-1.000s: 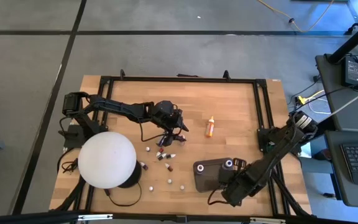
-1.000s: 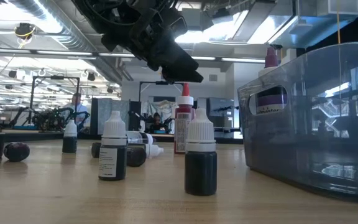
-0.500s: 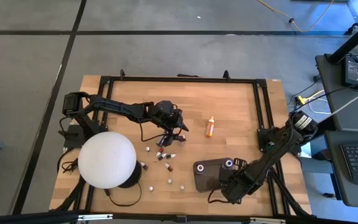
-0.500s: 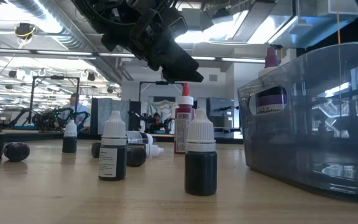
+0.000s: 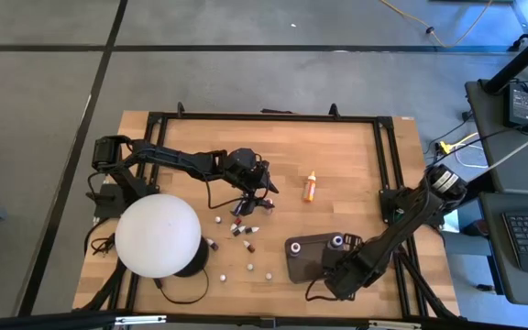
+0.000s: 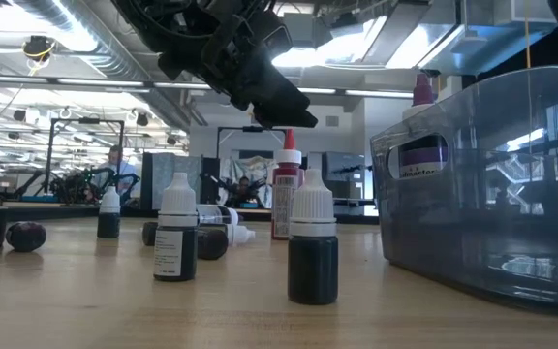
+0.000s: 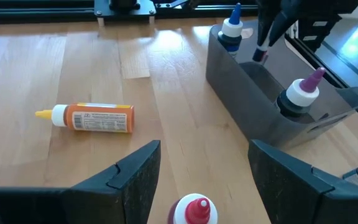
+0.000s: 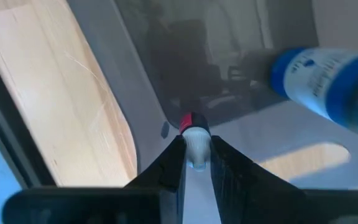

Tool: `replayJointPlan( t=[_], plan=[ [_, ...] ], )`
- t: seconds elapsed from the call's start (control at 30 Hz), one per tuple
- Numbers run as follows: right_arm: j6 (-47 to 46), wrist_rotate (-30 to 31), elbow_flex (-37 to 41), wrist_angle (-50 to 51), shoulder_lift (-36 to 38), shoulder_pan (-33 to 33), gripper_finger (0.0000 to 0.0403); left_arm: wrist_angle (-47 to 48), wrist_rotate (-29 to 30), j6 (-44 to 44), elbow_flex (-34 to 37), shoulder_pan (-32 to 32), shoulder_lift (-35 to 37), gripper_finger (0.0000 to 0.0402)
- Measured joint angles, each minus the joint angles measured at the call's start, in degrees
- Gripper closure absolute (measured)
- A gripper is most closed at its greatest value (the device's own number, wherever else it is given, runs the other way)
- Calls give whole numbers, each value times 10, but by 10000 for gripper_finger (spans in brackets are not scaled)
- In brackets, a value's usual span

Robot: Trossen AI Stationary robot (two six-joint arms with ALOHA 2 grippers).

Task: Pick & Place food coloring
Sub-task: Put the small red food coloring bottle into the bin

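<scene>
Your right gripper (image 8: 196, 163) is pinched on a small red-tipped bottle (image 8: 194, 134) over the smooth grey tray (image 5: 302, 260), where a blue-tipped bottle (image 7: 232, 28) and a purple-tipped one (image 7: 303, 93) already stand. Your left gripper (image 7: 201, 180) hangs partly open and empty above a red-capped bottle (image 7: 191, 210). More small bottles (image 5: 242, 229) are scattered beside the white dome (image 5: 158, 236); the long orange bottle (image 5: 311, 186) lies apart on the wooden table (image 5: 337, 156).

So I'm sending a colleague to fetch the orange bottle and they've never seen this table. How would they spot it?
Start from the grey tray near the table's front right. Beyond it, toward mid-table, the orange bottle lies on its side, alone on bare wood. It is longer than the tiny bottles clustered under the left gripper, with a yellow tip.
</scene>
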State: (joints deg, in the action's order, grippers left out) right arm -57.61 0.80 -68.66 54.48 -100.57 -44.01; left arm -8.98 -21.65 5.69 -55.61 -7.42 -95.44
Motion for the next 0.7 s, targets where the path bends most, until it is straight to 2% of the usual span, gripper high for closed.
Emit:
replayJointPlan(
  t=[0.23, 0.7],
  plan=[
    [9, -9, 0, -9, -22, 3, 341, 0, 0, 0, 0, 0, 0, 164],
    [-4, -24, 0, -7, -22, 3, 293, 0, 0, 0, 0, 0, 0, 164]
  ],
)
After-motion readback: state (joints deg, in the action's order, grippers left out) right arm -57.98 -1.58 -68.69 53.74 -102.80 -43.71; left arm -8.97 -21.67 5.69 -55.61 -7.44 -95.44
